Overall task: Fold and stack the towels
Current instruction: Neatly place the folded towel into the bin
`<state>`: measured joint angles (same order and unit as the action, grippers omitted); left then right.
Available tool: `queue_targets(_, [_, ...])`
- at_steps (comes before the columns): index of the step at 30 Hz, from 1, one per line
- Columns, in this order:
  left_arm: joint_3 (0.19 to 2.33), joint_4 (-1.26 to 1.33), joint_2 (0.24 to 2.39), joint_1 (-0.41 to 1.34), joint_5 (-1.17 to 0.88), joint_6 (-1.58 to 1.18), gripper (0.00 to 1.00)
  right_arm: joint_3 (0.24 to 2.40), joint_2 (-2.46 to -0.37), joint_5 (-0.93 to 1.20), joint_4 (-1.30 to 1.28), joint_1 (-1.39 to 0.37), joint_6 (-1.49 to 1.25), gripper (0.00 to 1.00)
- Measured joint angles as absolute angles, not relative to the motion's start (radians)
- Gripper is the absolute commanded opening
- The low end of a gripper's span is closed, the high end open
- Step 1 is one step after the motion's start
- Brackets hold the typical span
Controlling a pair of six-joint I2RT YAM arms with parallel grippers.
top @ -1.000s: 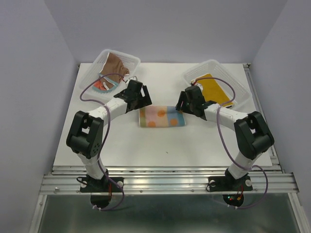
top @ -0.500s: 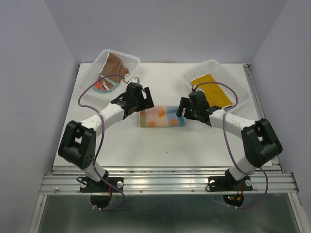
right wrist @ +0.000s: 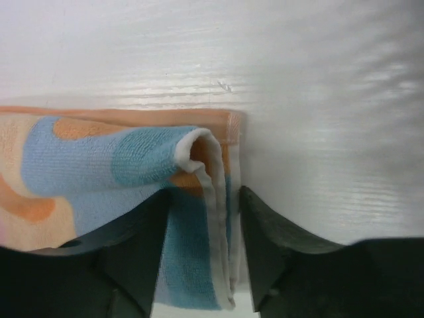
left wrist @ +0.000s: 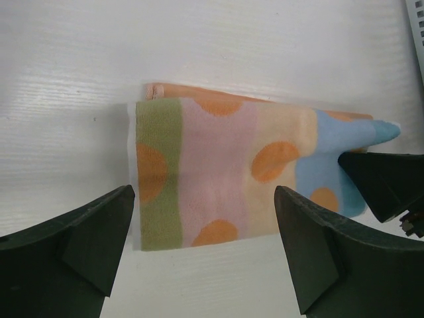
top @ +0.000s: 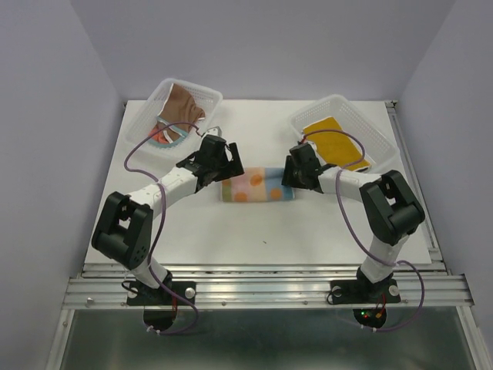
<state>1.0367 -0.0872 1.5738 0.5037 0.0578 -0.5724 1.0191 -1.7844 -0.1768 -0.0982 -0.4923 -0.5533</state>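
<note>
A folded pastel spotted towel (top: 256,186) lies flat in the middle of the table. My left gripper (top: 228,165) hovers at its left end, open wide, with the green-striped end of the towel (left wrist: 232,172) just beyond its fingers (left wrist: 86,245); nothing is between them. My right gripper (top: 290,176) is at the towel's right end. In the right wrist view its jaws (right wrist: 203,202) are closing around the towel's blue layered edge (right wrist: 199,252), cloth between both fingers. A brown towel (top: 185,102) and a mustard yellow towel (top: 336,142) lie in baskets.
A clear basket (top: 166,86) stands at the back left, holding the brown towel and an orange-and-white one (top: 163,136). A second clear basket (top: 379,132) at the back right holds the yellow one. White table edge (top: 254,258) runs near the arm bases.
My right arm has reached in lower toward the spotted towel's right end. The right jaws widened briefly, and are now closing around the towel's right edge. The towel has stayed put.
</note>
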Motion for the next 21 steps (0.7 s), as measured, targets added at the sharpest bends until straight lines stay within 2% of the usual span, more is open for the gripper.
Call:
queue_targets(2, [1.028,-0.085,1.573,0.504,0.06,-0.572,0.99,1.026,-1.797,-0.179,-0.086,-0.492,-0.552,0.36])
queue_targets(3, [1.023,-0.086,1.573,0.504,0.061,-0.572,0.99,1.026,-1.802,-0.178,-0.083,-0.492,-0.552,0.23])
queue_targets(4, [1.017,-0.086,1.573,0.504,0.061,-0.572,0.99,1.026,-1.803,-0.173,-0.08,-0.492,-0.548,0.18])
queue_targets(5, [1.009,-0.082,1.573,0.504,0.062,-0.573,0.99,1.026,-1.805,-0.163,-0.076,-0.492,-0.546,0.08])
queue_targets(7, [0.99,-0.079,1.568,0.504,0.062,-0.575,0.99,1.025,-1.805,-0.153,-0.073,-0.492,-0.542,0.02])
queue_targets(14, [0.931,-0.079,1.512,0.504,0.07,-0.584,0.99,0.991,-1.73,-0.198,-0.136,-0.493,-0.487,0.01])
queue_targets(21, [0.913,-0.08,1.41,0.503,0.1,-0.584,0.99,0.964,-1.47,-0.406,-0.308,-0.494,-0.309,0.01])
